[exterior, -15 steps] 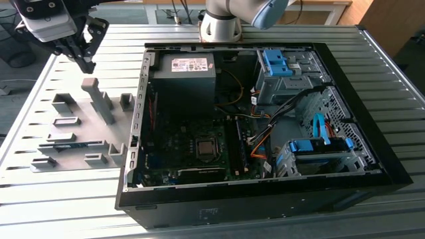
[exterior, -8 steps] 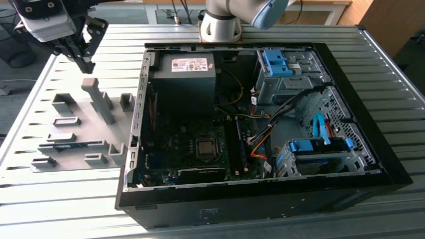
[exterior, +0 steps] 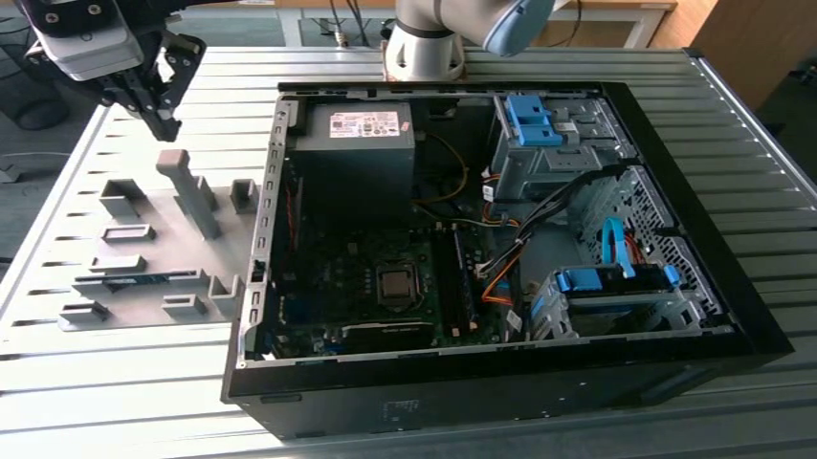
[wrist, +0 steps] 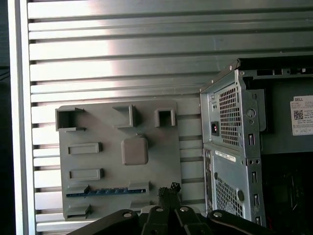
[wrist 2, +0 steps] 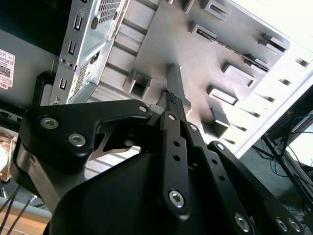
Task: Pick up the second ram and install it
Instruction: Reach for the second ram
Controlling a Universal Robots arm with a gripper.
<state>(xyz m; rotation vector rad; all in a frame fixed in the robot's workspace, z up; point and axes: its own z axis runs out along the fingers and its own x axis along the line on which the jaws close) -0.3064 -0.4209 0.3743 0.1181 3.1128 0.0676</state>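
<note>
One dark green ram point(exterior: 128, 280) sits on edge in a slot of the pale grey holder tray point(exterior: 153, 225), at about nine o'clock in the exterior view. The tray lies on the slatted metal counter point(exterior: 128, 382). In the first wrist view the ram point(wrist: 105, 191) shows as a thin strip held between two small holder blocks on the tray point(wrist: 161, 161).

At about twelve o'clock from the ram, the pincer point(exterior: 164, 129) hangs above the tray's far end, near an upright grey post point(exterior: 191, 196) and well apart from the ram. Both wrist views show the pincer point(wrist: 168, 188) point(wrist 2: 170, 95) with its fingertips drawn together and nothing between them.

From the centre to three o'clock in the exterior view, the open black computer case point(exterior: 511, 402) lies on its side. Inside it are the power supply point(exterior: 358, 143) at twelve o'clock, the motherboard point(exterior: 383, 287) at six, and blue drive brackets point(exterior: 613, 279) at three.
</note>
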